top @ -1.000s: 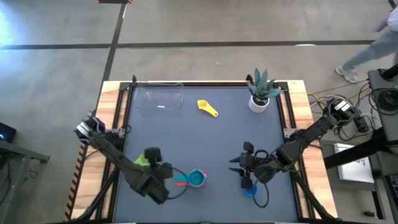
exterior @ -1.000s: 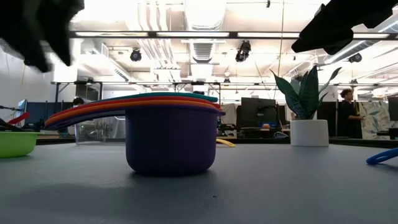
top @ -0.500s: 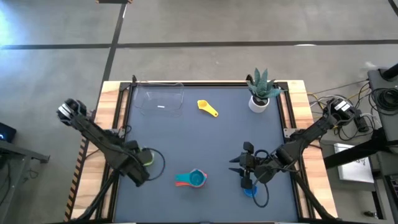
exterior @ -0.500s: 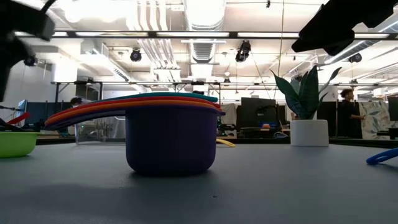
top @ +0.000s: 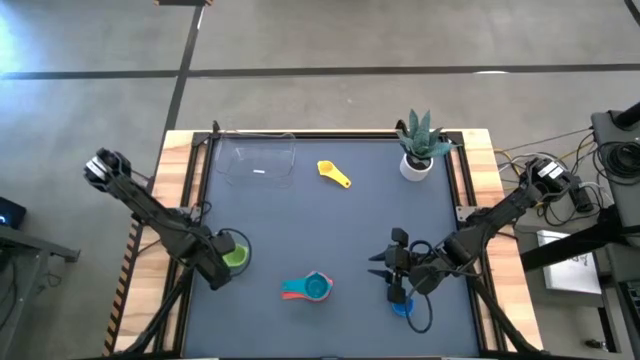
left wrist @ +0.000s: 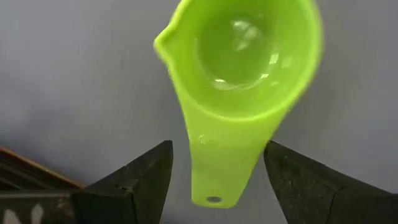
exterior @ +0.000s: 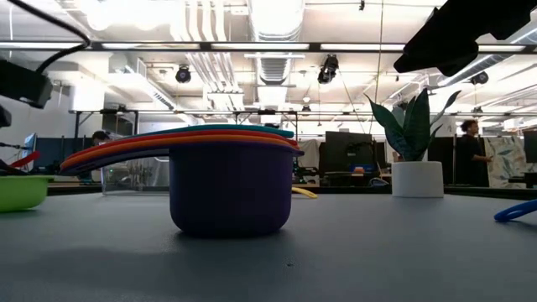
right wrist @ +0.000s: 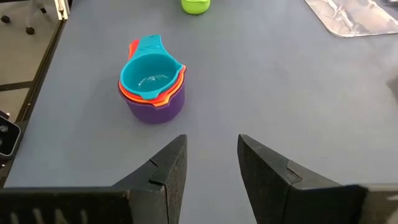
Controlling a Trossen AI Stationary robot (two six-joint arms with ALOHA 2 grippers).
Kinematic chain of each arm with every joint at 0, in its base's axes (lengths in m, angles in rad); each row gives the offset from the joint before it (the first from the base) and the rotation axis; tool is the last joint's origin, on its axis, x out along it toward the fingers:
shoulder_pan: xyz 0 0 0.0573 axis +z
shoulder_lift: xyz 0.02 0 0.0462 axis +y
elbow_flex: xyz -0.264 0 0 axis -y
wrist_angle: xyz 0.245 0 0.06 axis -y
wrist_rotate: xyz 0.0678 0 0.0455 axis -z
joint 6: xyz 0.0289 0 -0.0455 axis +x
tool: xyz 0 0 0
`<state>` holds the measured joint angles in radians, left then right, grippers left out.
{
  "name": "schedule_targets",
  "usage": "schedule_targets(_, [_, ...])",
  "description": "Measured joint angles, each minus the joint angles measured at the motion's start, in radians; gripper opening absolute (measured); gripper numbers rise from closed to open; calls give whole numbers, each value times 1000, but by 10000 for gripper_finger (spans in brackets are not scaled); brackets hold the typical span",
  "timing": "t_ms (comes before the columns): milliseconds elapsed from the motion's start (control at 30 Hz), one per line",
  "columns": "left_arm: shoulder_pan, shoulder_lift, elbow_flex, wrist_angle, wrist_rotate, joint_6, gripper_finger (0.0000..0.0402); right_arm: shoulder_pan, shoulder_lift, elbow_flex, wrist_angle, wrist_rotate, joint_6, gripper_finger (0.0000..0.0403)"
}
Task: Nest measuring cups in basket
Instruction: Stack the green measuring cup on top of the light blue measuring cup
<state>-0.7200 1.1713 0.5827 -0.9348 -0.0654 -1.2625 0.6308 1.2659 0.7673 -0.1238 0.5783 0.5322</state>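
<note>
Measuring cups are only partly gathered, so the step in hand, as I judge it, is picking up the green cup (left wrist: 242, 81) to add it to the others. For the next move the left gripper (left wrist: 214, 180) must go down and close on the flat handle, which lies just between its spread fingers, not yet touched.

The table (top: 330, 220) carries everything. The basket (top: 257, 158) stands at the far left corner and looks empty, so no cup is in it yet. A white pot with a plant (top: 418, 150) stands at the far right.

The nested stack (right wrist: 152, 84) sits near the front, about in the middle: a purple cup at the bottom, orange and red inside it, and light blue on top. Nothing else is inside the light blue one.

The right gripper (top: 392, 268) hovers at the near right with fingers apart, holding nothing, just over the blue cup (top: 402, 306). The green cup is at the near left and is empty. The yellow cup (top: 333, 173) lies alone at the far side, right of the basket
</note>
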Motion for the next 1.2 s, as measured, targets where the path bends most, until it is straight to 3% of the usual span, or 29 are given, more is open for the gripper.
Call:
schedule_targets(233, [0, 69, -22, 58, 26, 17, 272, 0, 0, 0, 1, 0, 0, 132])
schedule_targets(333, [0, 97, -21, 59, 31, 34, 269, 0, 0, 0, 1, 0, 0, 132])
schedule_targets(467, [0, 122, -6, 61, 31, 99, 222, 0, 0, -1, 1, 0, -1, 132])
schedule_targets(600, [1, 131, 29, 55, 13, 177, 141, 0, 0, -1, 2, 0, -1, 132])
schedule_targets(667, [1, 130, 56, 39, -25, 199, 137, 0, 0, -1, 2, 0, -1, 132])
schedule_targets(933, [2, 125, 271, -51, -200, 315, 137, 0, 0, -2, 2, 1, -10, 132])
schedule_targets(1100, [2, 141, 463, -44, -361, 466, 144, 0, 0, -2, 2, 10, -12, 132])
schedule_targets(1200, [3, 181, 573, -44, -401, 573, 144, 0, 0, -2, 2, 9, -12, 132])
